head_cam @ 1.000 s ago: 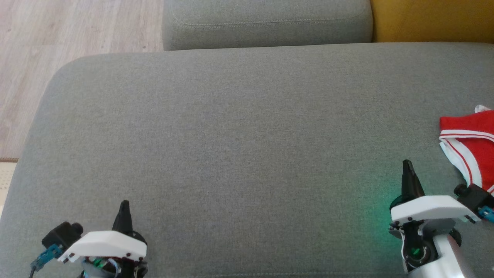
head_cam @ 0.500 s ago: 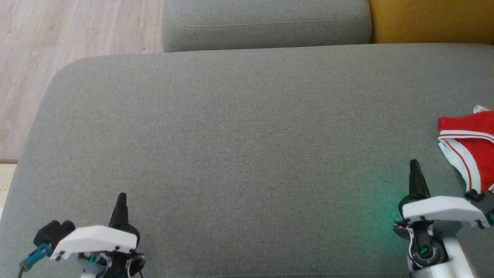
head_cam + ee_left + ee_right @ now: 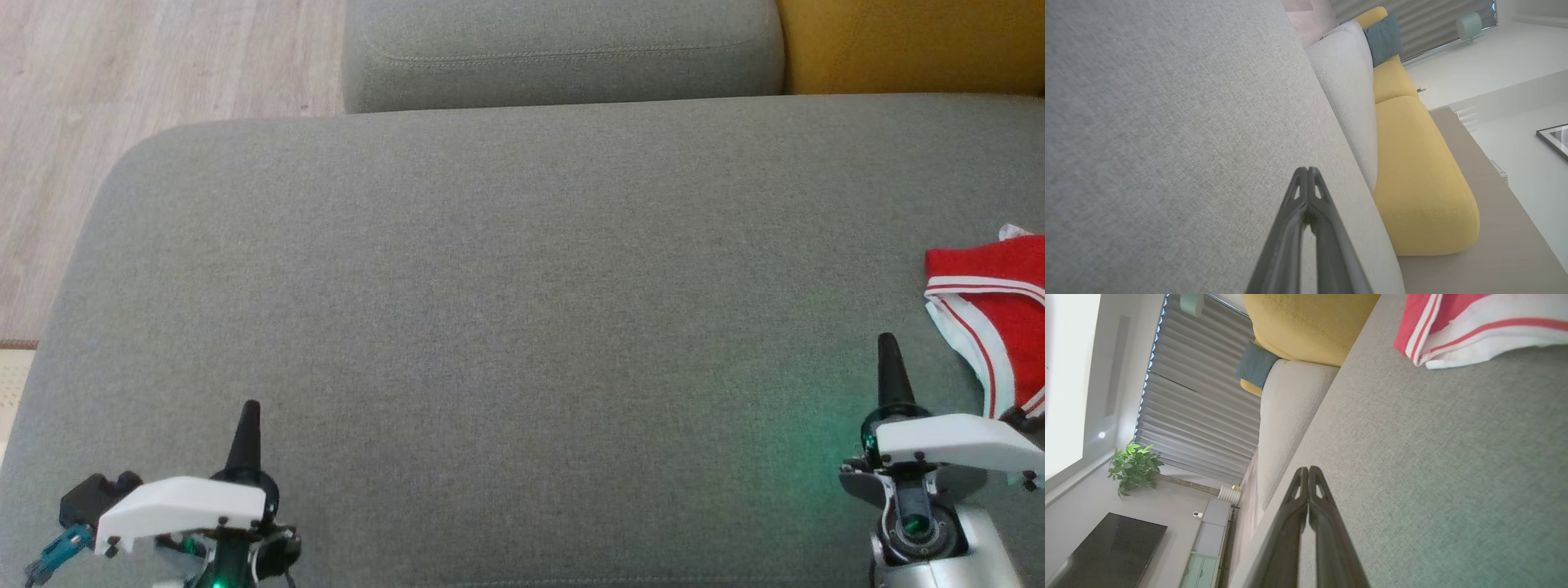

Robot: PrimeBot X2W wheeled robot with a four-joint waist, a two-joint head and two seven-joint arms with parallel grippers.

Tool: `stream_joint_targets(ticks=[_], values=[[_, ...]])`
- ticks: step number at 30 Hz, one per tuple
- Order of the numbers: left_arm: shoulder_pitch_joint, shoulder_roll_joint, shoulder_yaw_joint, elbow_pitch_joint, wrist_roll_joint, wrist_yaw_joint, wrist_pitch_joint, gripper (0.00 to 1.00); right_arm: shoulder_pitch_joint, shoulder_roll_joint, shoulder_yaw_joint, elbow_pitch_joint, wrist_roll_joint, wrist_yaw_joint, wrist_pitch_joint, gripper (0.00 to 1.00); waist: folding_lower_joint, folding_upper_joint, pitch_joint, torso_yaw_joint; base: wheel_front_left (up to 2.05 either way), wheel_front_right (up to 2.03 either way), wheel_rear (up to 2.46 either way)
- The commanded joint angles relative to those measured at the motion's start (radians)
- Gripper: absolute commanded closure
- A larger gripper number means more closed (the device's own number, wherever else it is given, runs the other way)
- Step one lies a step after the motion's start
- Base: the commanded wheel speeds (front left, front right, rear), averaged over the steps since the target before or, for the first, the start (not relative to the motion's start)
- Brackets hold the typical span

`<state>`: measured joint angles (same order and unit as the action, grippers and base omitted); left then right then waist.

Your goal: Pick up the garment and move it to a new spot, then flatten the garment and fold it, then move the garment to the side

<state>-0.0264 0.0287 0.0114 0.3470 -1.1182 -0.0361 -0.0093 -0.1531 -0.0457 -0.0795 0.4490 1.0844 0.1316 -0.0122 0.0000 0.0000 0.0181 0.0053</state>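
Note:
The garment (image 3: 994,314) is red with white striped trim and lies folded at the right edge of the grey sofa seat (image 3: 522,310); the right wrist view has it at the top right, garment (image 3: 1478,326). My right gripper (image 3: 887,343) is shut and empty, just left of and below the garment, not touching it. In its own wrist view the right gripper (image 3: 1308,470) has both fingers pressed together above the seat. My left gripper (image 3: 249,408) is shut and empty at the lower left, far from the garment, its tips closed, left gripper (image 3: 1307,170).
A grey back cushion (image 3: 563,49) runs along the far side, with a yellow cushion (image 3: 914,41) to its right. Wood floor (image 3: 122,73) lies beyond the seat's left edge. The wide middle of the seat is bare fabric.
Both grippers have drawn outward and slightly up: the left one to the left, the right one to the right toward the garment. The garment has not moved.

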Motion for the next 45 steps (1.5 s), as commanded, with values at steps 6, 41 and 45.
stream_joint_targets(ticks=[6,41,45], values=[[-0.061,0.016,0.038,-0.049,-0.091,-0.021,0.021,1.00,-0.009,-0.005,0.002,-0.069,0.098,-0.001,0.024,1.00,0.0000,0.0000,-0.002,-0.001,0.00,0.00,0.00],[-0.082,0.022,0.102,-0.101,-0.489,-0.094,0.122,1.00,0.045,-0.004,-0.034,-0.204,0.522,-0.001,0.125,1.00,0.0000,0.0000,-0.015,-0.005,0.00,0.00,0.00],[-0.082,0.022,0.102,-0.101,-0.491,-0.095,0.122,1.00,0.045,-0.004,-0.034,-0.204,0.524,-0.001,0.126,1.00,0.0000,0.0000,-0.015,-0.005,0.00,0.00,0.00]])
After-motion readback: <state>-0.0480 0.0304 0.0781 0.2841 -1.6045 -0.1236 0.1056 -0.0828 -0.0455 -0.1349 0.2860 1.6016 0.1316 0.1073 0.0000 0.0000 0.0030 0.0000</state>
